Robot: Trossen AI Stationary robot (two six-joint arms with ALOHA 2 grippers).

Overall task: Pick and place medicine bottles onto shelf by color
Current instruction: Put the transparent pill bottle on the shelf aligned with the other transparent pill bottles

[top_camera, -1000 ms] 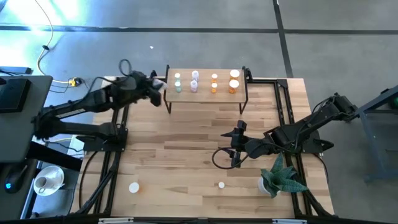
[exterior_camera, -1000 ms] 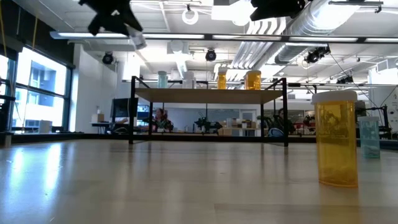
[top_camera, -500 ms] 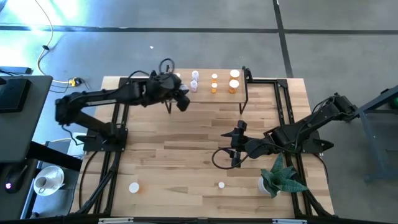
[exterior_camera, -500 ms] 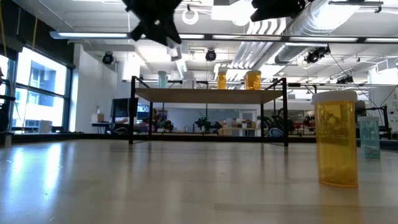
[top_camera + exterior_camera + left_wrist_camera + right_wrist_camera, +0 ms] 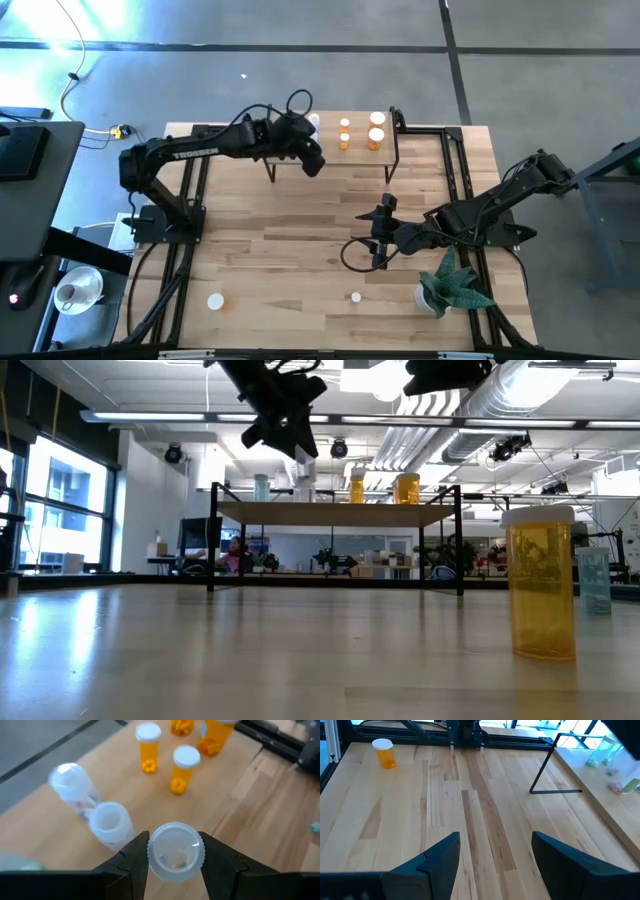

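Left gripper (image 5: 174, 851), clamped on whitish bottle (image 5: 175, 852), has swung in over shelf (image 5: 385, 140); placement beside whitish bottles likely next. Right gripper (image 5: 495, 851) open, idle.

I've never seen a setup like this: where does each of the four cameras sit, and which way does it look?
High view: above, looking straight down on the table, both arms and the shelf.
Low view: at tabletop height, looking level toward the shelf; the arms enter from above.
Left wrist view: on the left arm, looking down past the left pincer, shut on a whitish bottle over the shelf.
Right wrist view: on the right arm, past the open right pincer across the table.
Shared: the orange bottle also shows in the low view.
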